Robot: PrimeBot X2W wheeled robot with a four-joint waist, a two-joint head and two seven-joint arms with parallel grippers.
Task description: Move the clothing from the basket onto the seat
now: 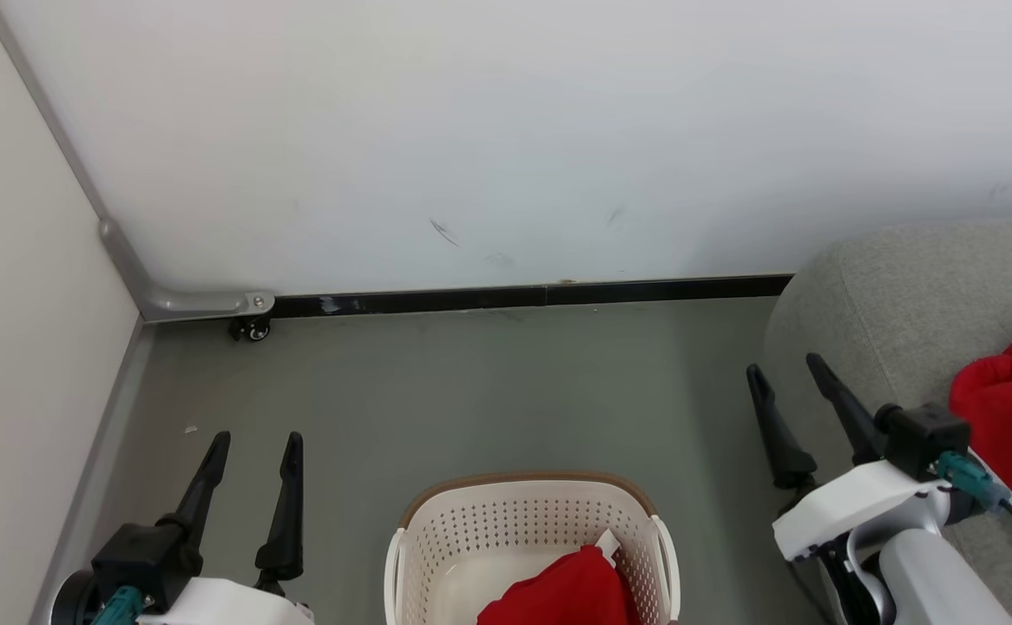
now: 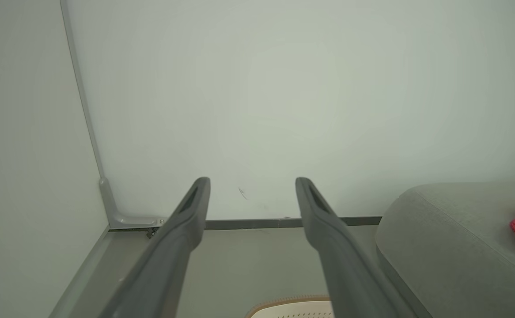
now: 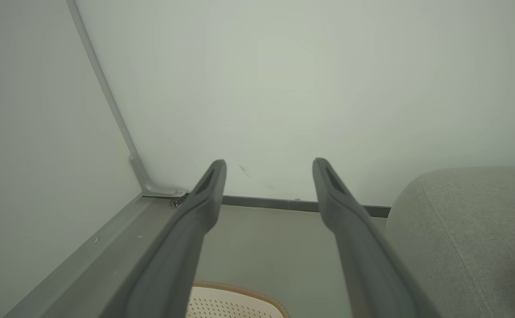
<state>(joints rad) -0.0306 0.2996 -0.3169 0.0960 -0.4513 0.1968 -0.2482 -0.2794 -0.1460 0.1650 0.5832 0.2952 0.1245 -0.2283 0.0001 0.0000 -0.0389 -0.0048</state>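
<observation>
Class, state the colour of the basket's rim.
The basket's rim is brown; clearest in head view.

Grey floor [image 1: 471,391], white wall [image 1: 471,130], caster [image 1: 252,330]

The grey floor [image 1: 471,391] carries the basket [image 1: 515,521] and the seat [image 1: 897,304].

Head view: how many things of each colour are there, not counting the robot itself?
Cream-white laundry basket: 1
Grey seat: 1
Red garment heaps: 2 (in-basket heap, on-seat heap)
Total: 4
</observation>
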